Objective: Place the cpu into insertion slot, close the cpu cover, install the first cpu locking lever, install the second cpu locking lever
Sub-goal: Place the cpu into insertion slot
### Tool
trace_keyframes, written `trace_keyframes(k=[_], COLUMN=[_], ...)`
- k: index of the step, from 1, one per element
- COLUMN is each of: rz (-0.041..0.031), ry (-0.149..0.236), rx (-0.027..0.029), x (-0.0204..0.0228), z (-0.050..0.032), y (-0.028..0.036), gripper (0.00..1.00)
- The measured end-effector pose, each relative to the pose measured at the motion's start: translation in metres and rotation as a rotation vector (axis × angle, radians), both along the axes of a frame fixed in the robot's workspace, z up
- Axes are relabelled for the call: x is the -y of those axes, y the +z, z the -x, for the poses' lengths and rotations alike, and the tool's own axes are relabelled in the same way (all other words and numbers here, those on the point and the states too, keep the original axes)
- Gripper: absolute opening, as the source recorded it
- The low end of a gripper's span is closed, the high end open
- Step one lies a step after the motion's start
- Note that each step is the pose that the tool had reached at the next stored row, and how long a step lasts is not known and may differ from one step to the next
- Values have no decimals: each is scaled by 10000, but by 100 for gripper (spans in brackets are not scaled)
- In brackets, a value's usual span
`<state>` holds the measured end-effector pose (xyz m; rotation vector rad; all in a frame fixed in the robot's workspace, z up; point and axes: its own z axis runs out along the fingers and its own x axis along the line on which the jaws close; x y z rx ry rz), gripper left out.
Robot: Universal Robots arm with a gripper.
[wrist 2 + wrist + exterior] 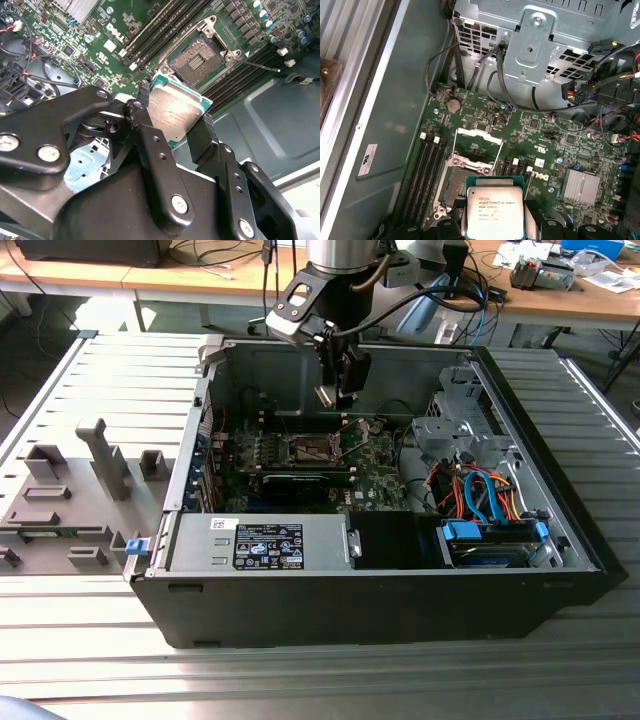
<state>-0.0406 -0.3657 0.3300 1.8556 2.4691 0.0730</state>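
My gripper (175, 114) is shut on the cpu (174, 110), a thin square chip with a silver-grey top, gripped by two opposite edges. It hangs above the green board, apart from the insertion slot (196, 61), whose brownish contact field lies bare. In the first wrist view the cpu (495, 206) sits just beside the insertion slot (454, 184), and the cpu cover (479, 133) stands swung up on its hinge. A thin locking lever (261, 65) sticks out from the socket. In the exterior view the gripper (335, 396) hovers inside the case over the insertion slot (314, 449).
Long memory slots (426, 172) flank the socket. A metal drive cage (540, 45) with dangling cables stands close by, and a finned heat sink (580, 186) sits on the board. The case walls (190, 470) surround the work area. A grey fixture tray (60, 500) lies at the exterior view's left.
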Motion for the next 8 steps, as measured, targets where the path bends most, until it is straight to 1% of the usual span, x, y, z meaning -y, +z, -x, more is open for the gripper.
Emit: trace_keyframes(k=[8], rz=[5], ry=[-132], rx=[1], x=[0], z=[0], y=[0], gripper=[54])
